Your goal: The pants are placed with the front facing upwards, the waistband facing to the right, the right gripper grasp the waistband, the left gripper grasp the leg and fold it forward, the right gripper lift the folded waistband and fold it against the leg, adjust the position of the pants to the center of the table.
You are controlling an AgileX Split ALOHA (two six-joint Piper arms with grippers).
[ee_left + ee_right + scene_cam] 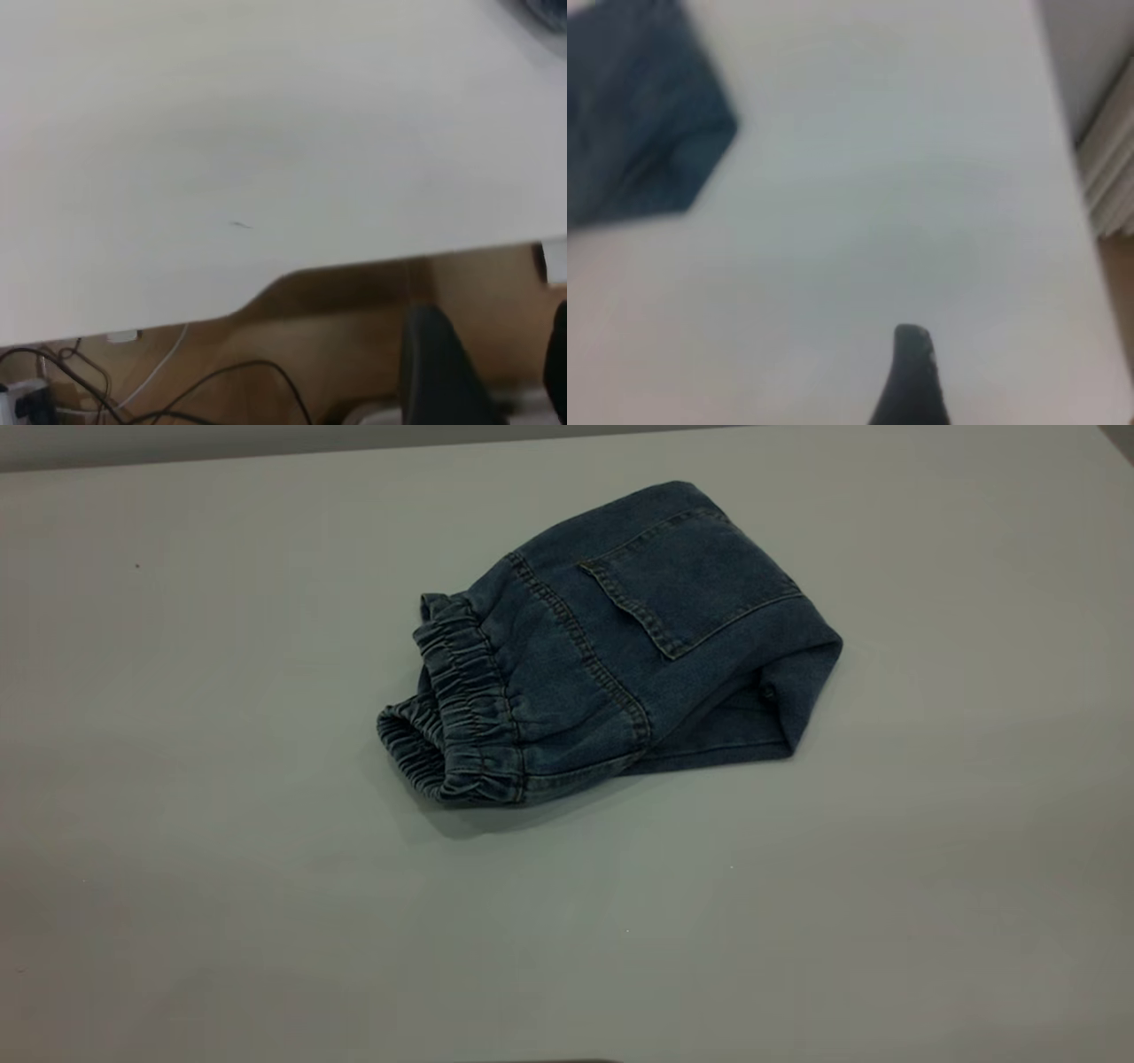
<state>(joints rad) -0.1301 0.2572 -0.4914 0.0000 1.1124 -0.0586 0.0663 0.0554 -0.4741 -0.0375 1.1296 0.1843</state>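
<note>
The right gripper (pixel 911 372) shows only one dark fingertip above bare table (pixel 921 177), touching nothing; how wide it stands I cannot tell. It hovers well apart from the pants (pixel 611 646). They lie folded near centre, waistband (pixel 456 708) at 9 o'clock, back pocket (pixel 687 580) uppermost.

Pants (pixel 611 646) on table (pixel 221 824)

Black and white cables (pixel 168 390) lie on the brown floor (pixel 354 310); maybe a plug (pixel 27 400) too.
</note>
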